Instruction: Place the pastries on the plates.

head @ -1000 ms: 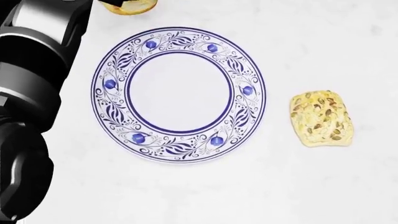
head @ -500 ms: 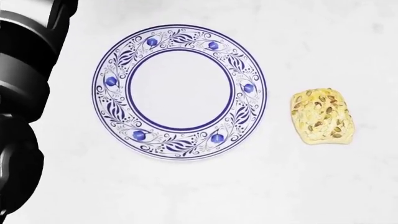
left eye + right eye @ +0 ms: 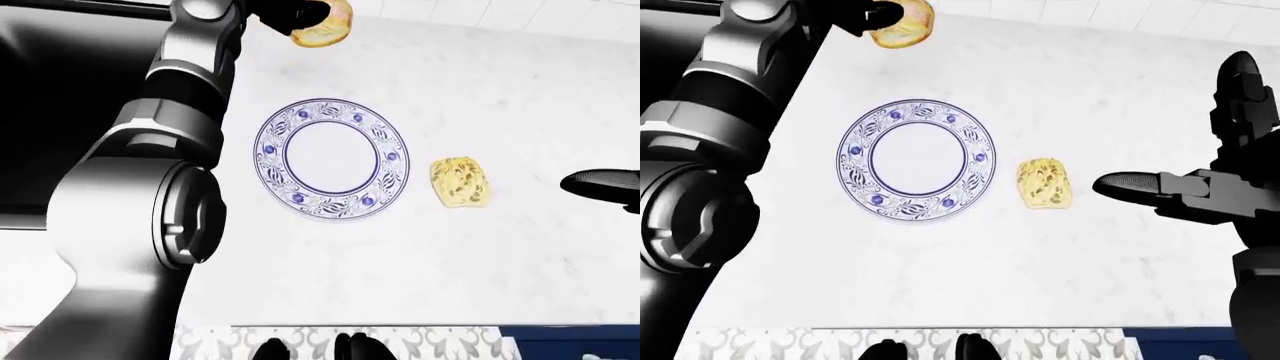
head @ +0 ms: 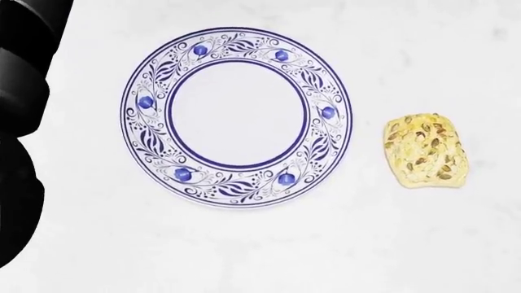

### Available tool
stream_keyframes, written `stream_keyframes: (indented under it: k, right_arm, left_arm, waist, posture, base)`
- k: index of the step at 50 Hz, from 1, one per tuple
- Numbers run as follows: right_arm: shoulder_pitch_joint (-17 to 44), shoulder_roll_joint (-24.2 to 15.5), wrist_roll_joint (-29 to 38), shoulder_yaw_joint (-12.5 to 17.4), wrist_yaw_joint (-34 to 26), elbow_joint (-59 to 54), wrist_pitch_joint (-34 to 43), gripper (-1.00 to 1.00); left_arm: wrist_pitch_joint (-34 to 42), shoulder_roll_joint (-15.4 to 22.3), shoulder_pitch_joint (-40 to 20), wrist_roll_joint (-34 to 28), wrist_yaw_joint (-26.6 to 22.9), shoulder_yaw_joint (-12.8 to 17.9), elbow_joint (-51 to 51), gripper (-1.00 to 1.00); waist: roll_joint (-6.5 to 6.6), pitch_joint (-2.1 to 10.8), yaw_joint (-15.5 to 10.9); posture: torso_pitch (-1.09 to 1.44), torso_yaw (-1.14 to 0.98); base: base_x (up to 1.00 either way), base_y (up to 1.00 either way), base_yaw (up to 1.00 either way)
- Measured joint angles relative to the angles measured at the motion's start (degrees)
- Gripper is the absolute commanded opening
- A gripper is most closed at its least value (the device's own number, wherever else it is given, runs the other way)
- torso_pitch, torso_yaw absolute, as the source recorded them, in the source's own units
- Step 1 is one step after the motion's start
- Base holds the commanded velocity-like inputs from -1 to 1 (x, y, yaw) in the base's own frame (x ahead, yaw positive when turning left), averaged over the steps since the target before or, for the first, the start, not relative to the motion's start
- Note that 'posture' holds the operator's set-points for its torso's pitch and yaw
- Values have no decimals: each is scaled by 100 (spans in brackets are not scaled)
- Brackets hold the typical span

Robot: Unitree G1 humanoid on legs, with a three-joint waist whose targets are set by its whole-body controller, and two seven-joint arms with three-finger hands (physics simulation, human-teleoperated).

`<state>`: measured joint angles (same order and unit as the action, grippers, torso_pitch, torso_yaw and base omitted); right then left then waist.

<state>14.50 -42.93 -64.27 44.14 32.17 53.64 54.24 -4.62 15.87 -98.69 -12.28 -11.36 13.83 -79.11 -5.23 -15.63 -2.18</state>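
**Left robot hand holds pastry above empty plate**

The blue-patterned plate (image 4: 236,116) lies flat on the white marbled surface (image 4: 244,250), with nothing on it. A seeded pastry (image 4: 426,151) lies on the surface just to the right of the plate, apart from its rim. In the left-eye view, the left robot hand (image 3: 296,13) is at the top edge, above the plate, fingers closed on a golden round pastry (image 3: 326,24). In the right-eye view, the right robot hand (image 3: 1200,187) hovers to the right of the seeded pastry, fingers spread, holding nothing.
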Motion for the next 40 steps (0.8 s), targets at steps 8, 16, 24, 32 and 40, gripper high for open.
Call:
stream_keyframes:
  k: [8, 16, 24, 32, 40]
  right_arm:
    - [128, -142, -55, -70, 65, -71, 18, 100]
    - [463, -640, -470, -84, 382, -266, 50, 100]
    - [239, -742, -660, 100, 478, -220, -66, 100]
    - [174, -780, -768, 155, 540, -183, -117, 100]
    - [232, -737, -654, -61, 543, -193, -137, 100]
  left_arm:
    - [36, 21, -48, 115, -146, -143, 48, -100]
    - [28, 39, -35, 156, -201, -214, 85, -100]
    - [73, 74, -39, 254, -310, -208, 101, -100]
    - [102, 132, 0, 303, -427, -271, 155, -100]
    - [52, 115, 89, 309, -411, -312, 182, -100]
  waist:
    - [-6, 217, -7]
    - [-13, 542, -9]
    - [-52, 844, 1]
    - [-44, 1121, 21]
    - [-42, 1188, 21]
  posture:
    - [22, 0]
    - [14, 0]
    - [6, 0]
    - [0, 0]
    - [0, 0]
  base:
    - [0, 0, 0]
    - [0, 0, 0]
    - [0, 0, 0]
    - [0, 0, 0]
    - [0, 0, 0]
